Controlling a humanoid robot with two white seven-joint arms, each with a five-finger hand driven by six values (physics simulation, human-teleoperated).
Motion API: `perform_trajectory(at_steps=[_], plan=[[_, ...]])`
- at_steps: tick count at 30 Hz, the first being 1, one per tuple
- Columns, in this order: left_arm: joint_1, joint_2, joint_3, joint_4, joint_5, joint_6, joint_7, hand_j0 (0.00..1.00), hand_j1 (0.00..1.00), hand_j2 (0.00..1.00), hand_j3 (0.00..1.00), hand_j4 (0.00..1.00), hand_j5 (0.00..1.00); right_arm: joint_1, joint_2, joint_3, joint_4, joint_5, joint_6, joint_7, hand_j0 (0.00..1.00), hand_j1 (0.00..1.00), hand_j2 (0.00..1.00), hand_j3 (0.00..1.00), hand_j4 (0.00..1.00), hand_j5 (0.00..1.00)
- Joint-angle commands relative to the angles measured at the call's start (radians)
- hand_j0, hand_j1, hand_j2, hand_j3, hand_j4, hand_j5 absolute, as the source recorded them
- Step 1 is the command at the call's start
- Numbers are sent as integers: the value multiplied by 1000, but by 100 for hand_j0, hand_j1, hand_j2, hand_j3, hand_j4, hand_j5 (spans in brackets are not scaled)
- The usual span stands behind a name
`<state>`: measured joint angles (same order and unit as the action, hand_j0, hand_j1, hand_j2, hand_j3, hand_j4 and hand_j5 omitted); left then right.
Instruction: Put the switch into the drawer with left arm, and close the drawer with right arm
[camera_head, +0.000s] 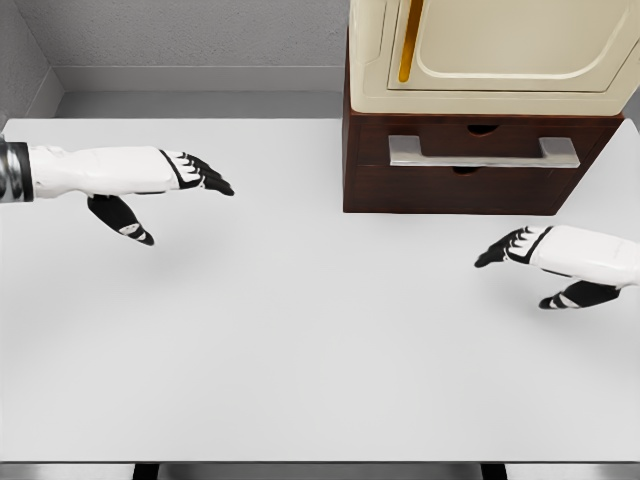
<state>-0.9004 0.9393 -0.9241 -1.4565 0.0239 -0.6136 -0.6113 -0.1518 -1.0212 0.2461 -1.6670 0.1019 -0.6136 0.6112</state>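
My left hand (186, 212) hovers over the left part of the white table (300, 340), fingers stretched out and thumb hanging down, holding nothing. My right hand (512, 282) floats at the right edge, below and in front of the brown drawer cabinet (380, 190), fingers spread and empty. The drawer front (450, 182) carries a silver bar handle (484, 152) and looks flush with the cabinet. No switch shows anywhere in the head view.
A cream-coloured appliance (500, 50) with an orange stripe sits on top of the cabinet at the back right. A grey wall runs behind the table's far edge.
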Motion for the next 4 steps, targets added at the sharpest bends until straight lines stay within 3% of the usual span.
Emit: perform_trajectory(at_steps=[1, 4], plan=[[0, -1, 1, 4, 7, 3, 0, 100, 100, 100, 100, 100, 100, 0, -2, -1, -2, -7, 3, 0, 100, 100, 100, 100, 100, 100], [0, -1, 1, 4, 7, 3, 0, 100, 100, 100, 100, 100, 100, 2, 0, 1, 1, -7, 3, 0, 100, 100, 100, 100, 100, 100]])
